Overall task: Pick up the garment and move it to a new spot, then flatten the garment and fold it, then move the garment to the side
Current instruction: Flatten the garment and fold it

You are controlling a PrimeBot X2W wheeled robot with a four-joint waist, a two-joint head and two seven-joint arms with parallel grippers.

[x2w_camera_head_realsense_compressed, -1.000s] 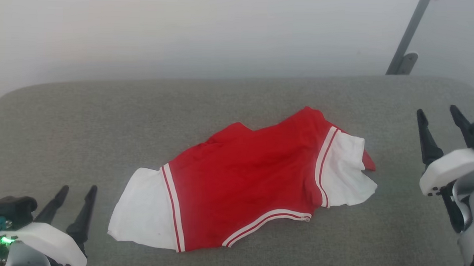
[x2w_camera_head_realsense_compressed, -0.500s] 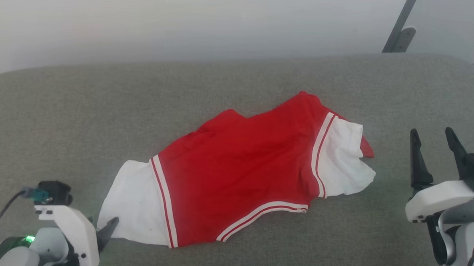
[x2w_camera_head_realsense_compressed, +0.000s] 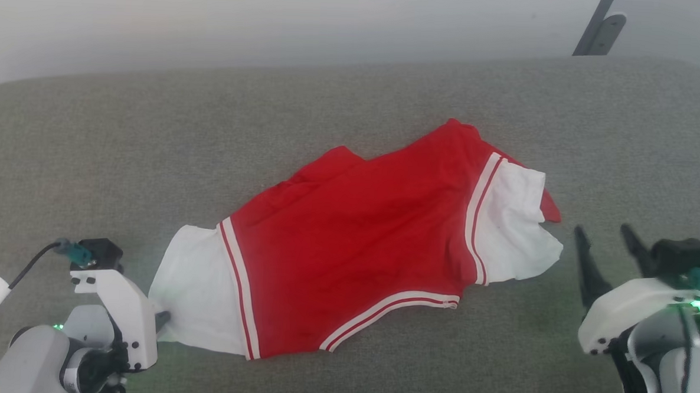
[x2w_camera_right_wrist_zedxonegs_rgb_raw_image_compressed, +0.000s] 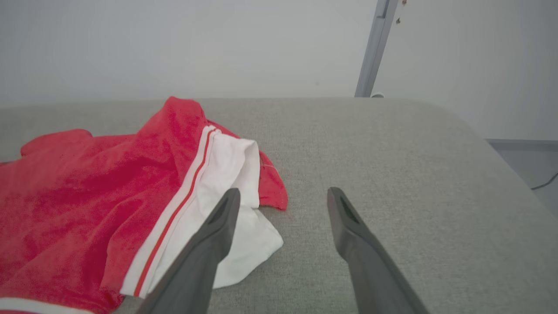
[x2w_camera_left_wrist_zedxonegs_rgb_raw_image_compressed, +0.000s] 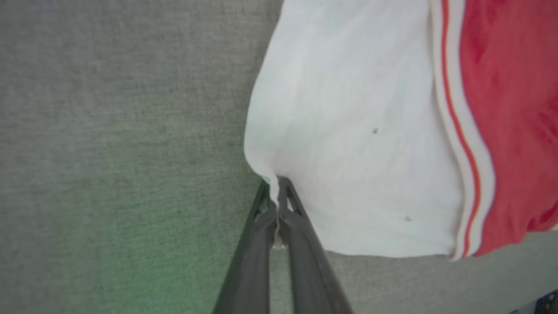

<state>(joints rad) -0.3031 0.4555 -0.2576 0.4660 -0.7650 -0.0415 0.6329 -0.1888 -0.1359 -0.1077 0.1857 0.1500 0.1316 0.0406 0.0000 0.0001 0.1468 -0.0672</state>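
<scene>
- Left gripper [x2w_camera_left_wrist_zedxonegs_rgb_raw_image_compressed: 274, 188] clamps the near white corner of the garment [x2w_camera_head_realsense_compressed: 354, 238], fingers together on the cloth.
- Right gripper [x2w_camera_head_realsense_compressed: 602, 231], fingers apart, hovers just beside the garment's other white end.
- Garment lies rumpled on a grey cushion [x2w_camera_head_realsense_compressed: 151, 140].

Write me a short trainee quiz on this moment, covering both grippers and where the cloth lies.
1. True or false: the left gripper is shut on a white corner of the garment.
2. Pick one. The right gripper is: A) shut on the red cloth; B) open and holding nothing, near the garment's other white end; C) shut on a striped band.
3. Fill in: the garment lies on a ____ padded surface.
Key: 1 true; 2 B; 3 grey.
</scene>
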